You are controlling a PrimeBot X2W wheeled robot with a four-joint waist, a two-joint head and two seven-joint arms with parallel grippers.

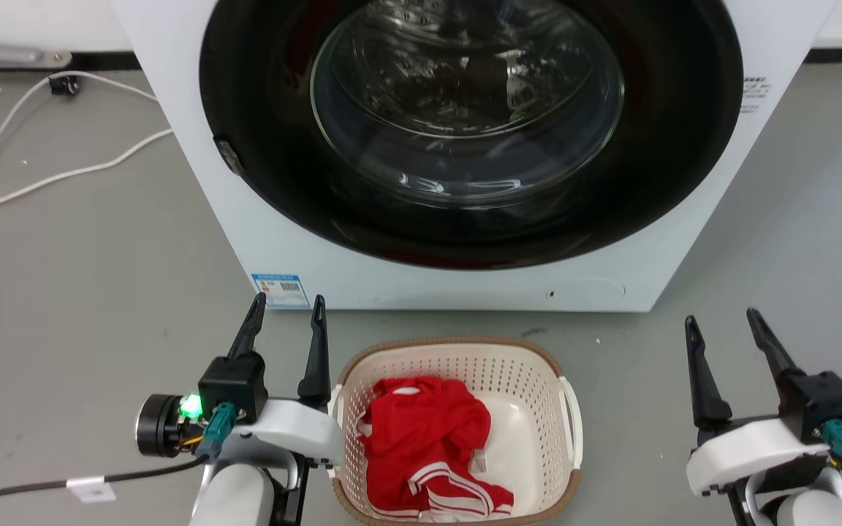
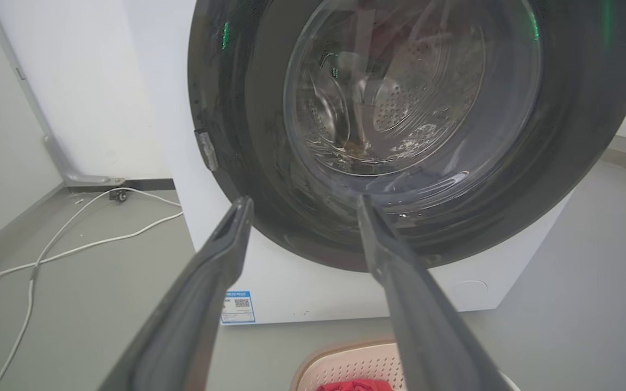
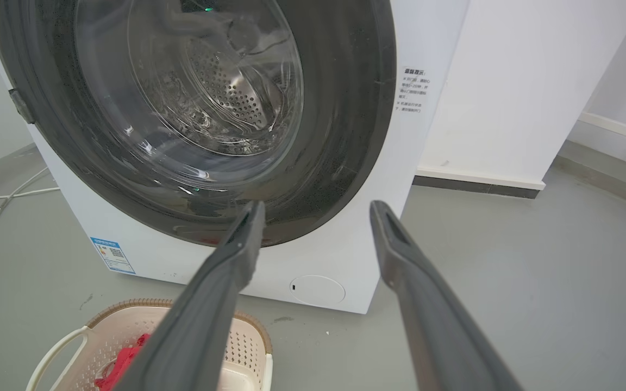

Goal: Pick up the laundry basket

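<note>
1. The floor (image 1: 99,292) is bare grey and carries everything; its back edge meets the wall behind the machine.
2. The washer (image 1: 465,146) stands toward that back edge, with its round glass door facing the robot.
3. The laundry basket (image 1: 450,342) sits upright on the floor just in front of the washer's foot, midway between the two arms. That is probably so each arm can take one side.
4. The left gripper (image 1: 288,310) is in the air toward the basket's left side. Its jaws are parted with nothing between them and its fingers point toward the washer. Its inner finger is well above the basket, clear of the left handle (image 1: 335,409).
5. The right gripper (image 1: 721,318) has its jaws spread and empty too. It is well apart from the right handle (image 1: 573,416), so this side looks no more ready. My judgement is that it must close in before any lift.
6. A red garment (image 1: 428,438) lies crumpled inside the basket toward its left wall. This adds a little uneven weight, so a one-sided lift could tip it.
7. A white cable (image 1: 63,175) trails from the floor's back-left corner down its left side, well clear of the basket.
</note>
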